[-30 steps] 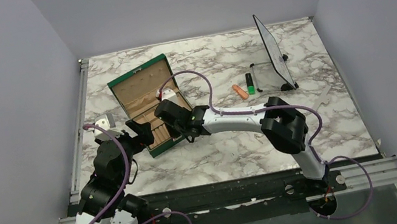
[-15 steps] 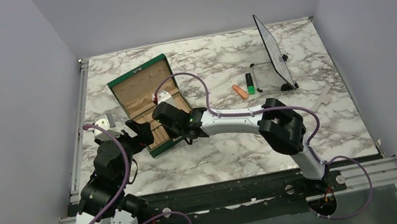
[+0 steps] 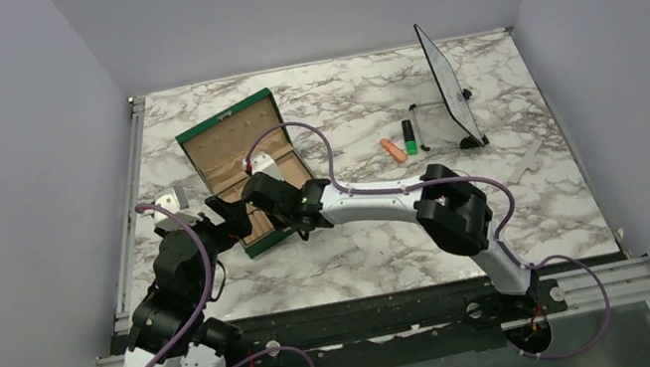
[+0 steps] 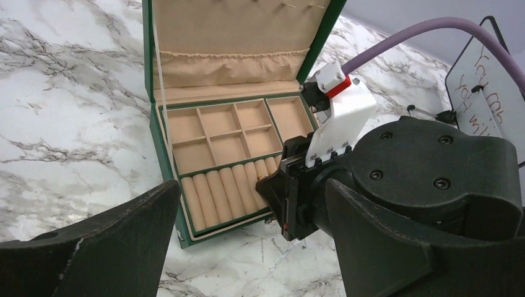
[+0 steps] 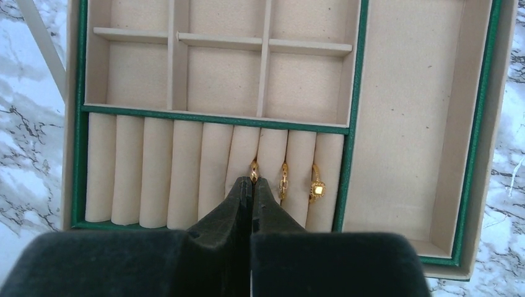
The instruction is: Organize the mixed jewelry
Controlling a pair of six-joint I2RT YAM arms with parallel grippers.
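Observation:
The green jewelry box [image 3: 230, 136] stands open at the table's left, its beige rolls and compartments showing in the right wrist view [image 5: 350, 124]. My right gripper [image 5: 252, 180] is shut, its tips pinching a small gold ring [image 5: 254, 166] at a slot between the ring rolls. Two more gold rings [image 5: 283, 178] [image 5: 317, 188] sit in slots just to its right. My left gripper [image 4: 247, 247] is open and empty, high over the marble in front of the box [image 4: 162, 154]; the right gripper [image 4: 272, 185] shows between its fingers. The chain necklace is out of view.
A small orange cylinder [image 3: 392, 150] and a green-and-black marker [image 3: 409, 135] lie to the right of the box. A tilted board on a stand [image 3: 447, 86] is at the back right. The box's upper compartments [image 5: 223, 77] hold nothing.
My right gripper has moved a little to the left over the ring rolls of the box. The left arm has not moved.

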